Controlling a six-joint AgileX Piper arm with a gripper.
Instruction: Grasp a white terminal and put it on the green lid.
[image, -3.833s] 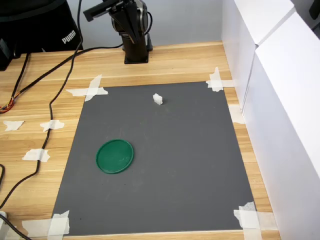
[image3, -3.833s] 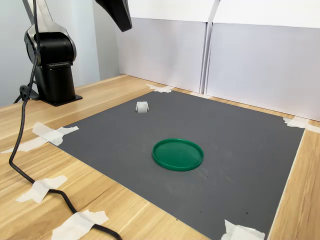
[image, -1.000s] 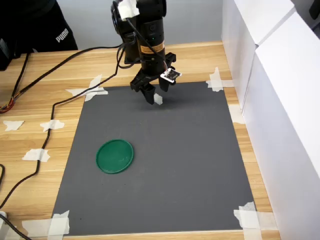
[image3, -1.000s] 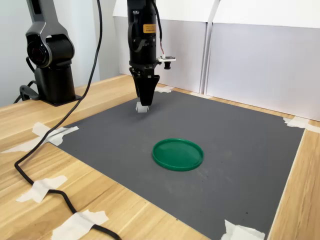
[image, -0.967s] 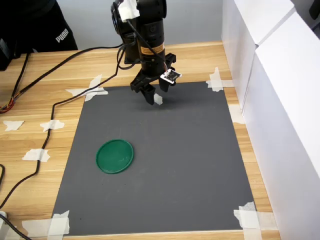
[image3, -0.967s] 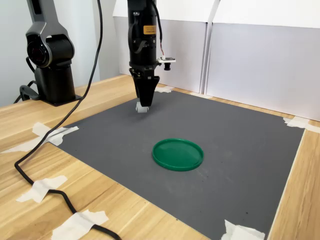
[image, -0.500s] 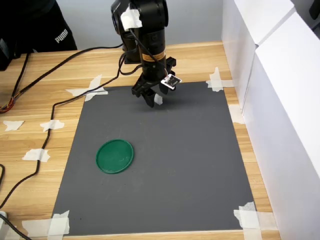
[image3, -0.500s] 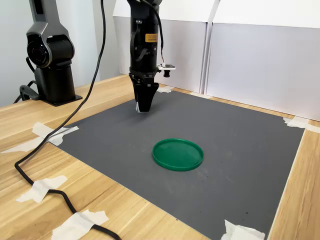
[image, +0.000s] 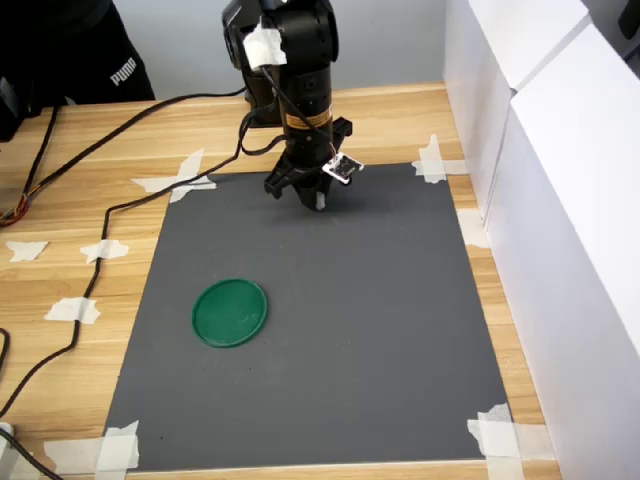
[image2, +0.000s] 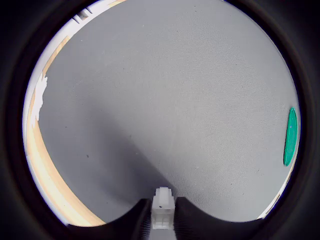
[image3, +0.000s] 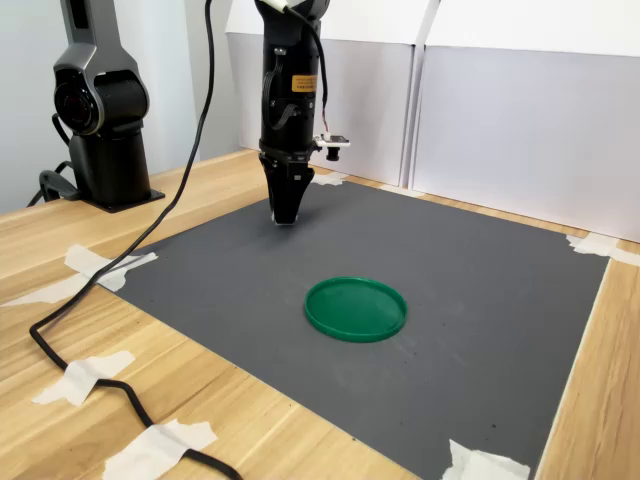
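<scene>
Grasping is the step in hand: the black two-fingered gripper (image: 312, 200) stands nearly upright with its tips down at the dark grey rubbery mat (image: 380, 330), near the mat's far edge in the first exterior view. The tiny white blocky plastic terminal (image2: 163, 209) sits between the two dark fingers (image2: 135, 222) in the wrist view, which flank it closely on either side and look to be touching it; whether they are truly squeezing it I cannot tell. In the first exterior view only a sliver of white shows at the tips.

The flat round dark-green plastic lid (image: 230, 312) lies well apart from the gripper, nearer the camera and toward the first exterior view's left (in the wrist view it is just a green sliver at the rim). It is bare.

By my judgement, the next move calls for a firm pinch, a straight lift clear of the mat, then a carry across to the lid's centre and a low release, since so small a piece could easily bounce off.
</scene>
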